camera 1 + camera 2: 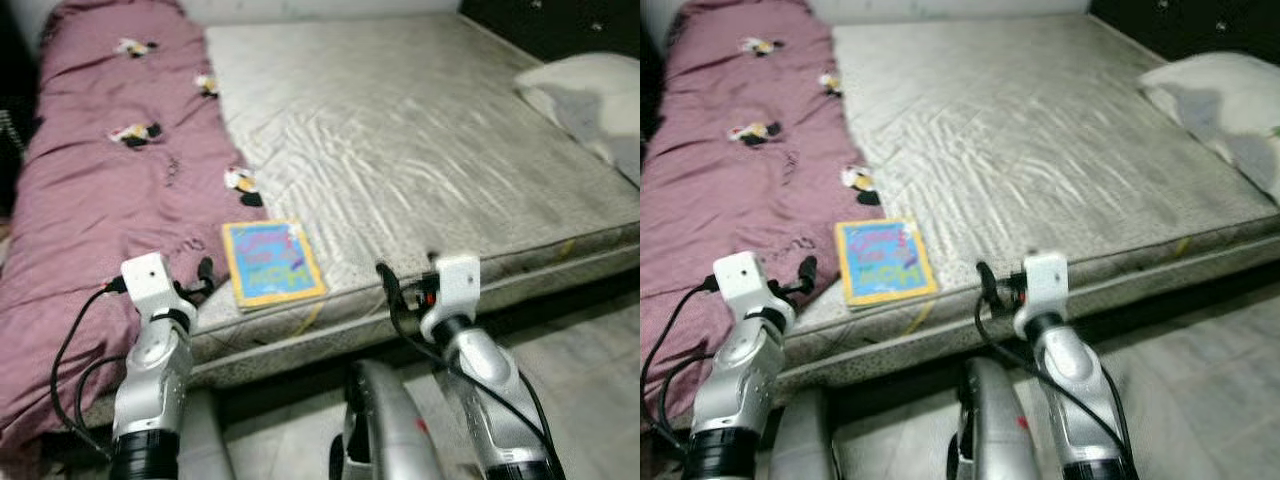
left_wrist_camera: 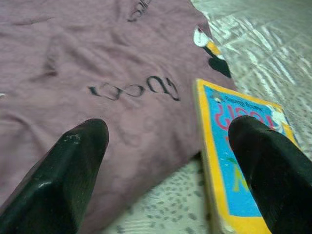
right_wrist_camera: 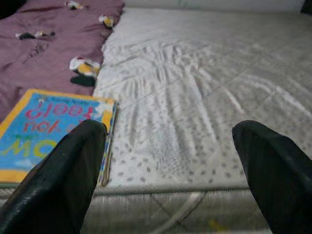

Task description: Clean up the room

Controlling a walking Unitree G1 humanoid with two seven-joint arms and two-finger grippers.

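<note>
One book (image 1: 271,262) is lying flat on the bed (image 1: 420,130), close to its near edge, its yellow-bordered blue cover facing up. Its left side is sitting just beside, perhaps touching, the hem of a mauve blanket (image 1: 110,190) that is covering the left strip of the mattress and drooping over the near edge toward the floor (image 1: 590,370). Small black, white and yellow patches are dotting the blanket, and one of them is lying just beyond the book's far corner. A pale pillow (image 1: 590,100) is resting at the far right of the bed, well apart from the book.

The left gripper (image 2: 170,165) is hovering over the near edge with its fingers spread wide; in its wrist view one finger is standing over the blanket and the other over the book's cover. The right gripper (image 3: 170,165) is hanging at the edge to the right of the book, fingers likewise spread, facing bare mattress with the book off to one side. Neither is holding anything.

Nothing is lying on top of the book. The quilted grey mattress to its right and beyond it is lying open as far as the pillow. Below the edge the bed's side is dropping into shadow, with pale floor to the right.
</note>
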